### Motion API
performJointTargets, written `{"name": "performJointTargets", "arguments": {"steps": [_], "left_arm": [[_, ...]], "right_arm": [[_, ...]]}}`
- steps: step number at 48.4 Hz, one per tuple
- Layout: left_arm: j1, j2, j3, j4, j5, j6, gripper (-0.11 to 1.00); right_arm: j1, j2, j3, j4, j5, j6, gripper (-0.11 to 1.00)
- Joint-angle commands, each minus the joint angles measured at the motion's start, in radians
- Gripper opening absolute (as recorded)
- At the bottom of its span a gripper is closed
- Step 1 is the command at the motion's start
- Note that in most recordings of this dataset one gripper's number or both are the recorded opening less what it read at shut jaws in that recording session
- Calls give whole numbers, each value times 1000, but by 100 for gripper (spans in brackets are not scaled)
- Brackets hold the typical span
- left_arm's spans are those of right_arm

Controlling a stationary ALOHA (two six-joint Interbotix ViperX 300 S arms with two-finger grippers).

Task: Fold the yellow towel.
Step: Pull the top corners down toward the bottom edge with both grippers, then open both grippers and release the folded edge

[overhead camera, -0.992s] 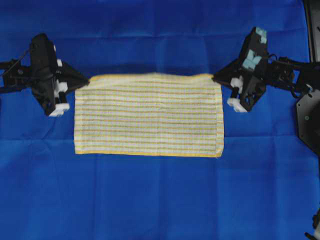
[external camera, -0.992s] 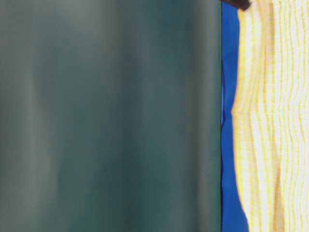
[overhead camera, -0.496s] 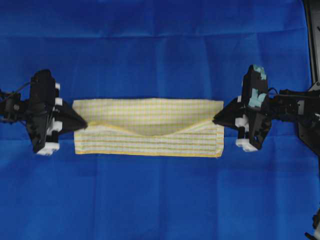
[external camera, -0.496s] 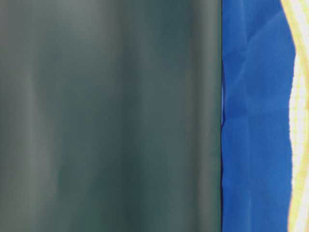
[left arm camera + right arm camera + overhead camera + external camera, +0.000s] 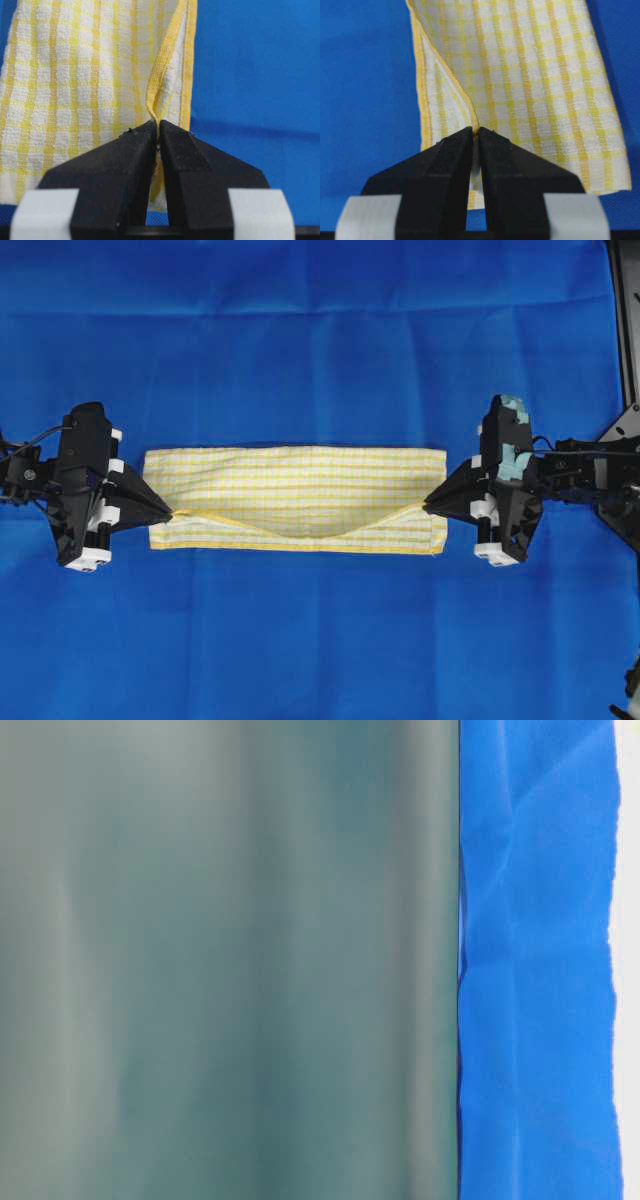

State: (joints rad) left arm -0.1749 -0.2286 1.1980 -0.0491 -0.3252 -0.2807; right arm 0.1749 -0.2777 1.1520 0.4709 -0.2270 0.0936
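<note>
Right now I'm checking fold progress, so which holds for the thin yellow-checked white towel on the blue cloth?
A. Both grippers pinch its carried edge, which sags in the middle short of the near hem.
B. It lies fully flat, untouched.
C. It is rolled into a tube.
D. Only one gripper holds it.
A: the left gripper and right gripper each clamp a corner of the yellow towel, its carried edge drooping just short of the near hem.
</note>
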Motion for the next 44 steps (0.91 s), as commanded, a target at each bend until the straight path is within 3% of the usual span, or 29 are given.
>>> {"name": "performJointTargets", "arguments": {"steps": [1, 29, 32, 40, 44], "left_arm": [[-11, -5, -15, -2, -3, -2, 3], [-12, 28, -54, -2, 77, 2, 4], [-5, 28, -54, -2, 87, 0, 12], [5, -2, -55, -2, 133, 17, 61], [23, -40, -57, 2, 173, 26, 79]], "right_arm": [[15, 3, -20, 5, -6, -2, 4], [60, 29, -37, 6, 44, -2, 6], [60, 34, -41, 6, 44, -2, 19], [60, 25, -41, 3, 44, -12, 69], [54, 11, -37, 0, 41, -20, 84]]}}
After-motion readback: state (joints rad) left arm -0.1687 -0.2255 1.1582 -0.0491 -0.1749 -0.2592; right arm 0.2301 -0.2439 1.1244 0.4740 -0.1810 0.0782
